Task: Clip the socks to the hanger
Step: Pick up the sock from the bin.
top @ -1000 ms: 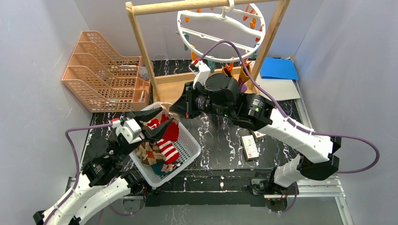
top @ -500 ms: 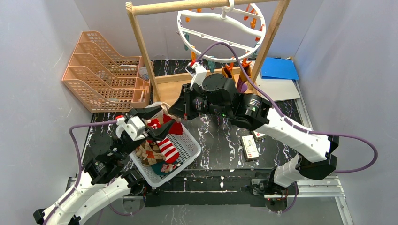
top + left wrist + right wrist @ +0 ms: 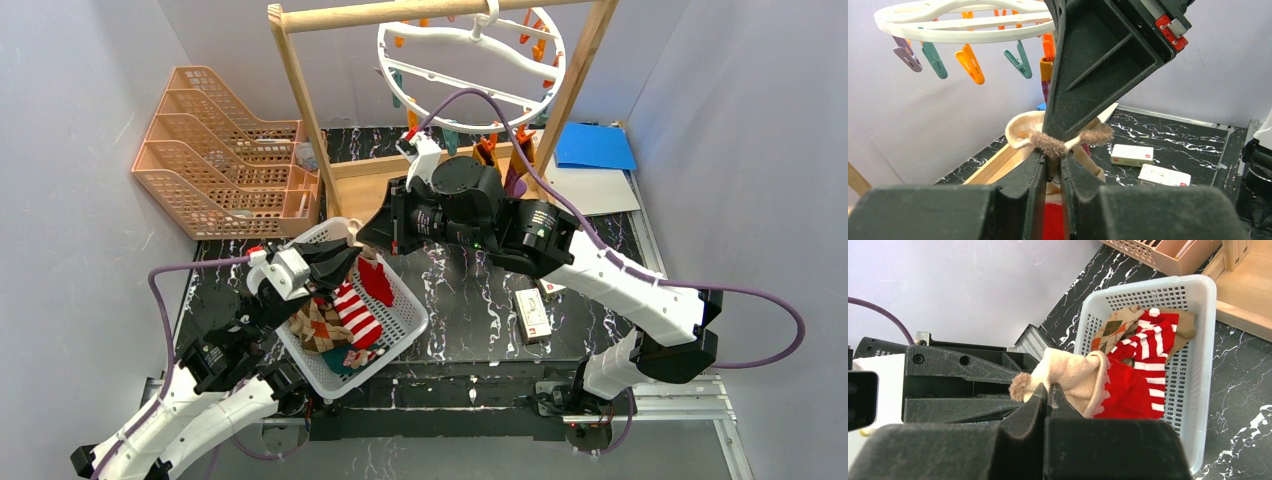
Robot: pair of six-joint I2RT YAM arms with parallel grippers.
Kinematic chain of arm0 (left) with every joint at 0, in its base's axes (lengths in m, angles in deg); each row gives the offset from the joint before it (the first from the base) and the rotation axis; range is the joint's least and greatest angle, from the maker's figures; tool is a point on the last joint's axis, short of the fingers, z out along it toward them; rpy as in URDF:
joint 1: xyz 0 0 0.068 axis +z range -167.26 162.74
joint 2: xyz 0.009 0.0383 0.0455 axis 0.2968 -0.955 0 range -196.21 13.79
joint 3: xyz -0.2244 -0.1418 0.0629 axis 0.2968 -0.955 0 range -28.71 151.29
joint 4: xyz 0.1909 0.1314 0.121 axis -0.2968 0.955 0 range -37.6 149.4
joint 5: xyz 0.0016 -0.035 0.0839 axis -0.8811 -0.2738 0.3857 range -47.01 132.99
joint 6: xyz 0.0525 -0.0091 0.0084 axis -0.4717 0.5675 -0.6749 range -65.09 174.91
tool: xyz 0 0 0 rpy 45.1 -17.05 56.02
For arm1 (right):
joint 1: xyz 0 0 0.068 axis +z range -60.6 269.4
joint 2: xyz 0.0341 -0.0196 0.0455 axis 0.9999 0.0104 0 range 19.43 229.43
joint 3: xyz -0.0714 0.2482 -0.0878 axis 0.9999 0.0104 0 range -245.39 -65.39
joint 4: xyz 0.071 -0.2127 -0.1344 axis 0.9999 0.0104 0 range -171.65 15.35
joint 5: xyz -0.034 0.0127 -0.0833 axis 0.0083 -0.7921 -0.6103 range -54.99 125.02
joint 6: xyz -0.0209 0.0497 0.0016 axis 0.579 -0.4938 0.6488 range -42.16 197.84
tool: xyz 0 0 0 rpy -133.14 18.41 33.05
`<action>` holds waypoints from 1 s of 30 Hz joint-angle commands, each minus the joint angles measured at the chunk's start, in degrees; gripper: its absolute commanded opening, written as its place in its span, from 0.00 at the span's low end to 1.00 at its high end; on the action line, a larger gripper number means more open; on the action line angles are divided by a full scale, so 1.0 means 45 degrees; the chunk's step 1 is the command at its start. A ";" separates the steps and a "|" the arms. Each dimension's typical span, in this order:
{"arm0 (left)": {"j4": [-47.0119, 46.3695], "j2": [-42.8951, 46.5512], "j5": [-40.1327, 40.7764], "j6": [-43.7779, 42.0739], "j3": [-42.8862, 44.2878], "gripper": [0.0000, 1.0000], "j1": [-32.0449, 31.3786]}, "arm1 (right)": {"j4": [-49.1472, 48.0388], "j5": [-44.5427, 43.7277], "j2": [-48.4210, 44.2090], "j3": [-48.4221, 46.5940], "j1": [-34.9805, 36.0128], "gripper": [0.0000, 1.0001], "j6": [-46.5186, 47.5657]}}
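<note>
Socks (image 3: 335, 325) sit heaped in a white basket (image 3: 1153, 282) on the table. One red sock (image 3: 1125, 395) with a cream cuff is held just above it. The left gripper (image 3: 1053, 162) and right gripper (image 3: 1050, 390) are both pinched tight on that cuff, tip to tip. The round white hanger (image 3: 923, 31) hangs behind from a wooden rack (image 3: 303, 110). A purple sock (image 3: 1046, 70) seems already clipped there, and most of the job looks undone.

The left end effector (image 3: 1054, 161) leaves most of the red sock (image 3: 1020, 129) it pinches in view.
</note>
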 commanded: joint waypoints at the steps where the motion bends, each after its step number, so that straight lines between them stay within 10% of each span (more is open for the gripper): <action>1: -0.0338 0.0023 0.0031 -0.0005 0.0346 0.10 -0.0037 | -0.0477 -0.0408 -0.0216 0.0169 0.0014 0.01 -0.0073; 27: 0.0571 -0.0605 0.0787 0.0677 0.0744 0.00 -0.0034 | 0.0874 -0.2670 -0.0689 -0.0138 0.0020 0.01 0.1264; 30: 0.0732 -0.0883 0.0788 0.0731 0.0961 0.00 -0.0046 | 0.1328 -0.3312 -0.0881 -0.0315 0.0020 0.16 0.1523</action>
